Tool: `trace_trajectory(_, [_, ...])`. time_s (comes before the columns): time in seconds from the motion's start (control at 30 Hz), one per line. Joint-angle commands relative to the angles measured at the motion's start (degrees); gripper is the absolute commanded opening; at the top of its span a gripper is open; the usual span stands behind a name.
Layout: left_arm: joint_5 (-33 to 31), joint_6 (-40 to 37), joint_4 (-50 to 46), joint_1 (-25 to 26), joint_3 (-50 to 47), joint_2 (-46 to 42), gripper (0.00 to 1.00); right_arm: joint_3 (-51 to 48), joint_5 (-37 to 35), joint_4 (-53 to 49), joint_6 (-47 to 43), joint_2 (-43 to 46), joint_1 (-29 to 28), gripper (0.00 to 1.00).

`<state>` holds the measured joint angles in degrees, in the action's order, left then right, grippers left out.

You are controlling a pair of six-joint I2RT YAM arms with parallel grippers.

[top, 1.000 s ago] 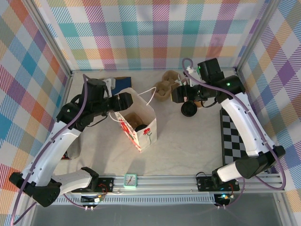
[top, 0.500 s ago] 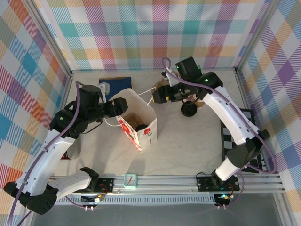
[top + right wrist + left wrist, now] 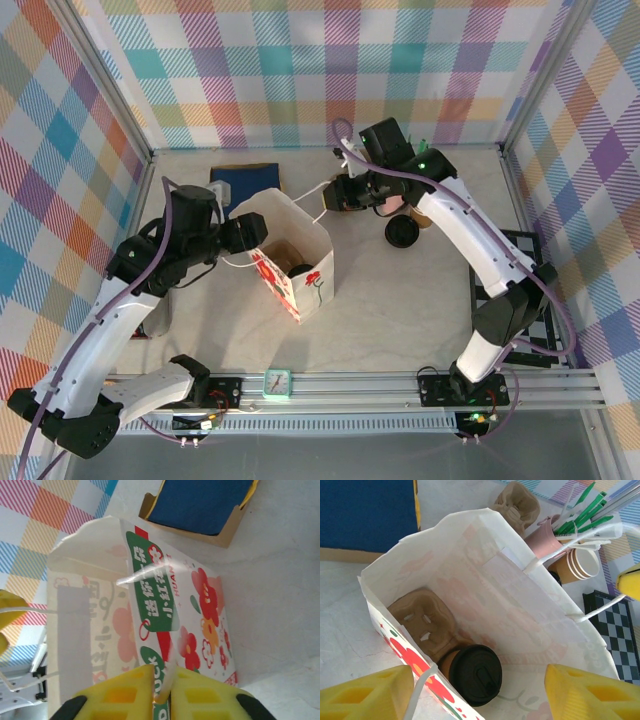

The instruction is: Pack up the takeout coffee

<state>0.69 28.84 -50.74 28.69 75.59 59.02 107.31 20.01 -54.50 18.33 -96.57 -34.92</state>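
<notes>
The takeout coffee (image 3: pixel 472 674), a brown cup with a black lid, stands inside the white flowered paper bag (image 3: pixel 300 285), beside a brown pulp carrier (image 3: pixel 422 622). In the top view the coffee (image 3: pixel 298 268) shows dark at the bag's bottom. My left gripper (image 3: pixel 480 700) hangs open above the bag's left rim (image 3: pixel 250 232), its yellow fingertips (image 3: pixel 367 695) wide apart with the bag's left handle between them. My right gripper (image 3: pixel 167 690) is shut on the bag's white handle (image 3: pixel 167 677), and it sits at the bag's far right side (image 3: pixel 335 193).
A loose black lid (image 3: pixel 402 232) lies right of the bag. Unlidded brown cups (image 3: pixel 580 565), green stirrers (image 3: pixel 580 510) and another pulp carrier (image 3: pixel 517 505) stand behind it. A blue box (image 3: pixel 243 176) is at the back left, a checkered board (image 3: pixel 510 290) at the right.
My right arm swung left from above the loose lid to the bag's far handle, and its jaws closed on it. My left arm shifted only slightly.
</notes>
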Motion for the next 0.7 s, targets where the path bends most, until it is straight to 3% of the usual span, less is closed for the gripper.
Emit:
trace_trajectory(0.0, [-1.1, -0.7, 0.2, -0.6, 0.9, 0.9, 0.66, -2.0, -2.5, 1.1, 0.8, 2.8, -0.2, 0.09])
trace_trajectory(0.13, [-0.8, -1.1, 0.7, -0.9, 2.2, 2.7, 0.55, -4.8, -4.2, 1.3, 1.3, 6.2, -0.3, 0.02])
trace_trajectory(0.33, [-0.3, -1.4, 1.6, -1.0, 3.7, 5.6, 0.45, -8.6, -6.7, 1.6, 2.1, 10.9, -0.4, 0.0])
trace_trajectory(0.67, [2.0, -2.5, 4.0, -1.2, 6.3, 11.2, 0.42, -12.9, -10.3, 0.3, 4.4, 18.2, -2.0, 0.0])
